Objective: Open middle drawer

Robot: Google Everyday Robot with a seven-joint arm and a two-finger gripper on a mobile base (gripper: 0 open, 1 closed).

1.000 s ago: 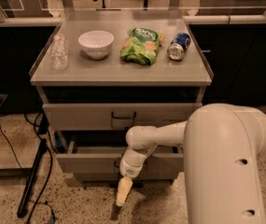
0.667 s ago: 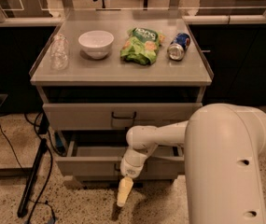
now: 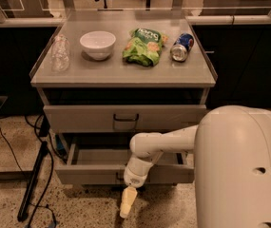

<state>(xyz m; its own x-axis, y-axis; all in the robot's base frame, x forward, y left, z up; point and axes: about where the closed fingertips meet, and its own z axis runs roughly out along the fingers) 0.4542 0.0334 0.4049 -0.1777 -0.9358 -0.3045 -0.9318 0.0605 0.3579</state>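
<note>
The middle drawer (image 3: 97,174) is a grey flat-fronted drawer under the shut top drawer (image 3: 87,118). It stands pulled out, and its shallow grey tray (image 3: 101,156) shows. My gripper (image 3: 128,203) hangs below the drawer's front at its centre, pointing down towards the floor, just in front of the cabinet. My white forearm (image 3: 163,144) crosses over the open tray from the right. The drawer's handle is partly hidden behind my wrist.
On the cabinet top (image 3: 125,72) are a clear plastic bottle (image 3: 60,53), a white bowl (image 3: 97,44), a green chip bag (image 3: 143,46) and a blue can (image 3: 182,47) on its side. A black stand leg (image 3: 33,179) and cables lie on the floor at the left.
</note>
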